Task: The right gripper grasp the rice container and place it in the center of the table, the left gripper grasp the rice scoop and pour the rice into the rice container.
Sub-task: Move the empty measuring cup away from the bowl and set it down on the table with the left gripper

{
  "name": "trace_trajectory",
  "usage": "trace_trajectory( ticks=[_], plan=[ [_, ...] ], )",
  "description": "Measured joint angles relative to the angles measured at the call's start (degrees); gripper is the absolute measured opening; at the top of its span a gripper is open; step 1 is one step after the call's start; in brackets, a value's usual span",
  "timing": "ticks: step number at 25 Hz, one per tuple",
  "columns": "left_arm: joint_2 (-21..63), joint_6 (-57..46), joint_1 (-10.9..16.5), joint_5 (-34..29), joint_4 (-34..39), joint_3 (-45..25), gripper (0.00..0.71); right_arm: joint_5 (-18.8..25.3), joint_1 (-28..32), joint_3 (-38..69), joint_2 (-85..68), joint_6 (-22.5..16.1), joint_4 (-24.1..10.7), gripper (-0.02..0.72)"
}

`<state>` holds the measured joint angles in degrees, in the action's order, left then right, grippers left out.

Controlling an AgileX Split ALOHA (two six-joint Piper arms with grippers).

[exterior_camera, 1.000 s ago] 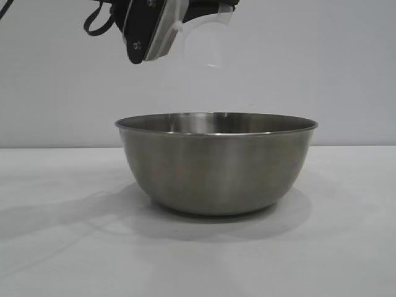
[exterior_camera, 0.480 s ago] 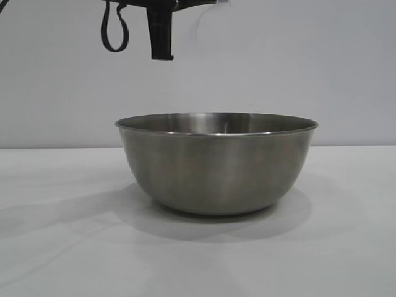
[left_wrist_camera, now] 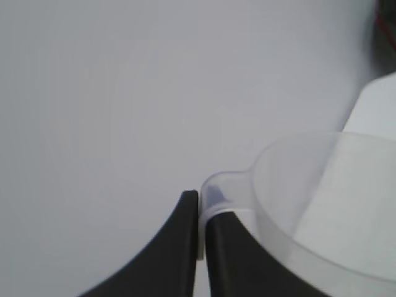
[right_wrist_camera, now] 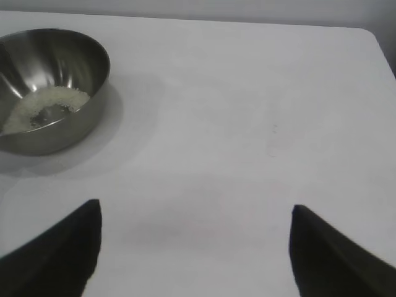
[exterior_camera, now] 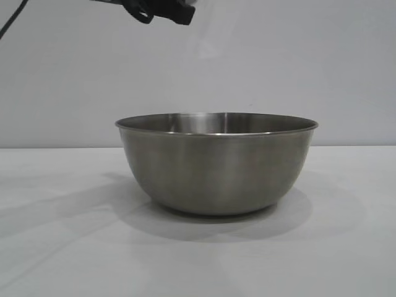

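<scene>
Sitting upright on the white table, the rice container is resting alone in the middle of the exterior view, its rolled rim level and its shadow spreading around the base. In the right wrist view the same steel bowl is holding the rice, which is lying as a shallow pale layer across the bottom and up one inner wall.

Above and slightly to the left of the bowl, at the upper edge of the exterior view, part of the left gripper is showing as a dark shape, well clear of the rim. The left wrist view is showing it closely: the left gripper is pinching its two black fingers together on the handle of the rice scoop, and the clear cup is lying beside the fingertips with its mouth facing the camera. Whether any grains are remaining inside the scoop cannot be told.

The right gripper is hanging over a bare part of the table, away from the bowl, with its two fingers standing wide apart and nothing between them.
</scene>
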<state>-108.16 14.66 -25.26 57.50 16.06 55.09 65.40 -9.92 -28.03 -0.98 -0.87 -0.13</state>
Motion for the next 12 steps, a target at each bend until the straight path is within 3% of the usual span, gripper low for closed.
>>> trace_trajectory(
  ticks=[6, 12],
  plan=[
    [0.0, -8.8, 0.0, 6.76, -12.23, -7.78, 0.0, 0.0, 0.0, 0.0, 0.0, 0.0, 0.0, 0.534],
    [0.0, -10.02, 0.0, 7.27, -26.37, -16.2, 0.0, 0.0, 0.0, 0.0, 0.0, 0.0, 0.0, 0.534]
  ],
)
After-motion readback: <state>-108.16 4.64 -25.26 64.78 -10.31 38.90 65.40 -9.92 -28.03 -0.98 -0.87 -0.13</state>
